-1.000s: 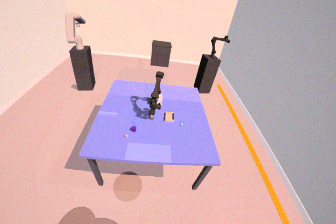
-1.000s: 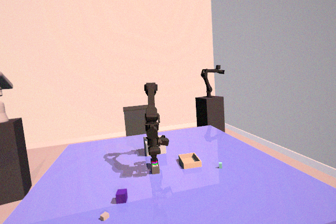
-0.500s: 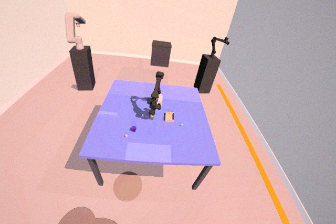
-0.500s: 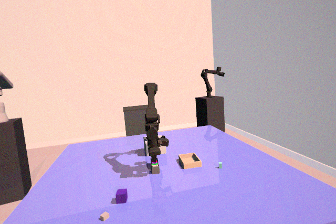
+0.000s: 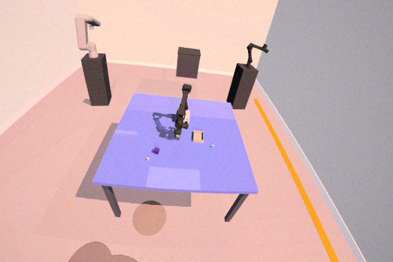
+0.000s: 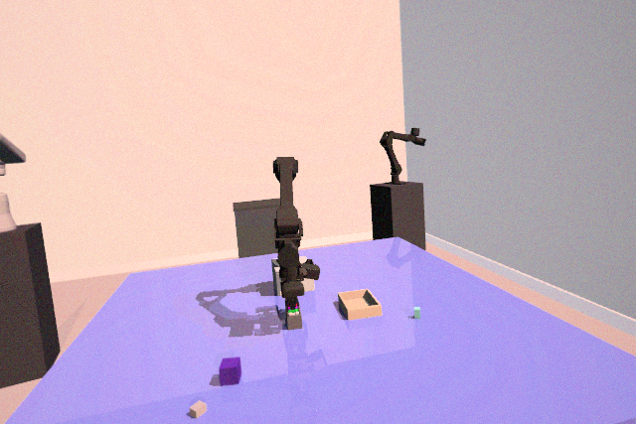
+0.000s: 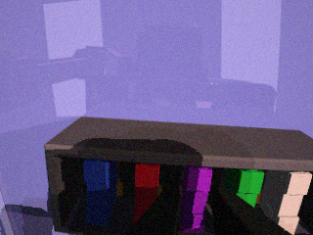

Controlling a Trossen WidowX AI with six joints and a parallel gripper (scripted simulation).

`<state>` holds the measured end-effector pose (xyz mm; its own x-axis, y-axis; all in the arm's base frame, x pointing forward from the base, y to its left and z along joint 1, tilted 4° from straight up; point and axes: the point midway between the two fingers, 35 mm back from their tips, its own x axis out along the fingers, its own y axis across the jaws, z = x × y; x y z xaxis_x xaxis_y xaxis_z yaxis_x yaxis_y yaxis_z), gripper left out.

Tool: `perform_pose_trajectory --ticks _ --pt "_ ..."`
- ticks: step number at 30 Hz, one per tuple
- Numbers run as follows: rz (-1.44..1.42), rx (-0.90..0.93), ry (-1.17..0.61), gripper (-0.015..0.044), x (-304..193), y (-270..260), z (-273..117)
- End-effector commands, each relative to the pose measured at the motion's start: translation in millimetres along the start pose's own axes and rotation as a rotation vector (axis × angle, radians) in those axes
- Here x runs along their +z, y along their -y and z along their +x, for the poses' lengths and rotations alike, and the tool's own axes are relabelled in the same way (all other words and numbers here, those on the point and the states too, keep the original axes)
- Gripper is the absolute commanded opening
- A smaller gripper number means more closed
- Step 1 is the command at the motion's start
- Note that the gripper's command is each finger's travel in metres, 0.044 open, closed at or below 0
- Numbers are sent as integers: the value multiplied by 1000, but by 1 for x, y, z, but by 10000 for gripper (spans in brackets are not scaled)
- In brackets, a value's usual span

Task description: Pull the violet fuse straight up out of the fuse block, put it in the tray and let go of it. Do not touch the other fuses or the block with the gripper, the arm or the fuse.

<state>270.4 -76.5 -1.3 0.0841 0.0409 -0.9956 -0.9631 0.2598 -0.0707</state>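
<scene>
The fuse block [image 5: 177,137] [image 6: 293,322] [image 7: 245,142] is a brown, open-topped box under the arm. In the wrist view it holds a row of fuses: blue [image 7: 97,175], red [image 7: 147,175], violet [image 7: 200,180], green [image 7: 250,182] and pale peach [image 7: 299,183]. The violet fuse stands upright in its slot. My gripper [image 5: 178,132] [image 6: 292,304] is down at the block, its dark fingers slightly apart on either side of the violet fuse. They look narrowly open; contact is hard to see in shadow. The tray [image 5: 198,141] [image 6: 366,312], tan and empty, is right of the block.
On the blue table [image 5: 221,170] [image 6: 462,383] stand a purple cube [image 5: 156,150] [image 6: 230,370] and a small tan block [image 5: 147,159] [image 6: 198,409], front left of the fuse block. A small mint-green block [image 5: 212,145] [image 6: 416,312] stands right of the tray.
</scene>
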Motion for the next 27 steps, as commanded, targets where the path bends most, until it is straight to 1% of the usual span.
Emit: perform_pose_trajectory --ticks 1,9,27 --pt "0 -1 0 54 0 0 0" --pt "0 -1 0 0 0 0 0" --pt "1 0 -1 0 0 1 -7"
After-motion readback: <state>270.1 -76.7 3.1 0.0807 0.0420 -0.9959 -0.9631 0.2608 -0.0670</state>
